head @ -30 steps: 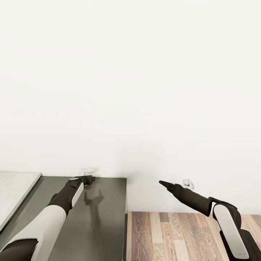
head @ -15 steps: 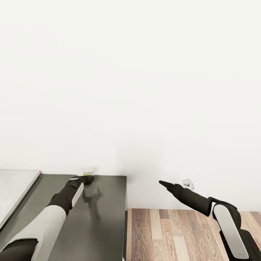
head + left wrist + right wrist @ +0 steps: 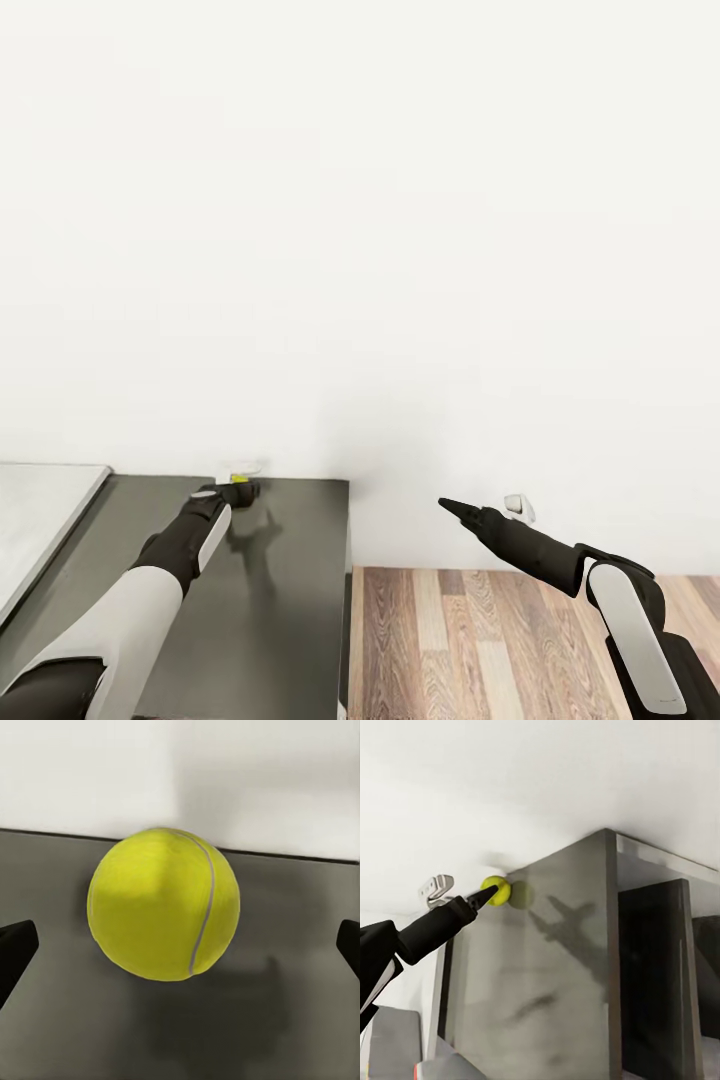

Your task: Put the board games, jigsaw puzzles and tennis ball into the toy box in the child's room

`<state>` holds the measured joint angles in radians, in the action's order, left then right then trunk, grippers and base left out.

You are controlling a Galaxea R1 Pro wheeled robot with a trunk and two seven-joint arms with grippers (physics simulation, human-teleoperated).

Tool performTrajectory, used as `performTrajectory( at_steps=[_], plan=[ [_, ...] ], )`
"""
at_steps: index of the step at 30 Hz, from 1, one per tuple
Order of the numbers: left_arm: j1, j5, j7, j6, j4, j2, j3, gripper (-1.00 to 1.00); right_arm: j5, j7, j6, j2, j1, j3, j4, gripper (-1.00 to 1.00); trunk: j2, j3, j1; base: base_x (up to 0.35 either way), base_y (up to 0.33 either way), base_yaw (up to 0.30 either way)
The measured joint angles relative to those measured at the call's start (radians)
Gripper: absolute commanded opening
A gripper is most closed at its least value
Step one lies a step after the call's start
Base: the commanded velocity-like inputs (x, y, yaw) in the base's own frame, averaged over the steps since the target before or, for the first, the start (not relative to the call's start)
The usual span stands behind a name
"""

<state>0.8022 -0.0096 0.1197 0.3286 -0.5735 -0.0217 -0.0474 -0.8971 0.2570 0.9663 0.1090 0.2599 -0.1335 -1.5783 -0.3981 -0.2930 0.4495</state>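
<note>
Left claw (image 3: 240,487) is reaching over the dark tabletop (image 3: 290,600), spread wide around the tennis ball (image 3: 163,913) at the back edge by the wall, fingers not touching it. Right claw (image 3: 445,504) is open, idling over the floor, far off.

- The tennis ball (image 3: 164,913) is seen at the far edge of the table's (image 3: 290,610) right wing, close to the wall (image 3: 400,250) behind it.
- The left gripper (image 3: 243,489) is placed at the ball, its fingers to either side.
- The table's other wing (image 3: 35,525) is set to the left.
- The right gripper (image 3: 443,503) is held over the floor (image 3: 480,650), right of the table.
</note>
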Motion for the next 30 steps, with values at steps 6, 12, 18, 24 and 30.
performTrajectory(
  at_steps=[6, 12, 18, 24, 30],
  plan=[
    [0.000, 0.000, -0.001, -0.027, 0.000, 0.000, 0.001, 1.00, 0.001, 0.000, -0.001, -0.001, 0.000, 0.000, 0.000, 1.00, 0.000, -0.010, 0.000, 0.000, 0.000, 0.000],
    [0.000, 0.000, -0.001, -0.036, 0.000, 0.002, 0.002, 1.00, 0.000, 0.000, 0.000, 0.000, 0.000, 0.000, 0.000, 1.00, 0.000, -0.020, 0.000, 0.000, 0.000, 0.000],
    [0.000, 0.000, -0.002, -0.038, 0.000, 0.002, 0.002, 1.00, 0.000, 0.001, 0.000, 0.000, 0.000, 0.000, 0.000, 1.00, 0.000, -0.029, 0.000, 0.000, 0.000, 0.000],
    [0.000, -0.001, -0.002, -0.038, 0.000, 0.000, 0.002, 1.00, 0.000, 0.000, -0.001, 0.000, -0.001, 0.000, 0.000, 1.00, 0.000, -0.035, 0.000, 0.000, 0.000, 0.000],
    [0.000, -0.001, -0.002, -0.038, 0.000, 0.003, 0.002, 1.00, 0.000, 0.000, -0.001, -0.001, 0.000, 0.000, 0.000, 1.00, 0.000, -0.036, 0.000, 0.000, 0.000, 0.000]
  ],
)
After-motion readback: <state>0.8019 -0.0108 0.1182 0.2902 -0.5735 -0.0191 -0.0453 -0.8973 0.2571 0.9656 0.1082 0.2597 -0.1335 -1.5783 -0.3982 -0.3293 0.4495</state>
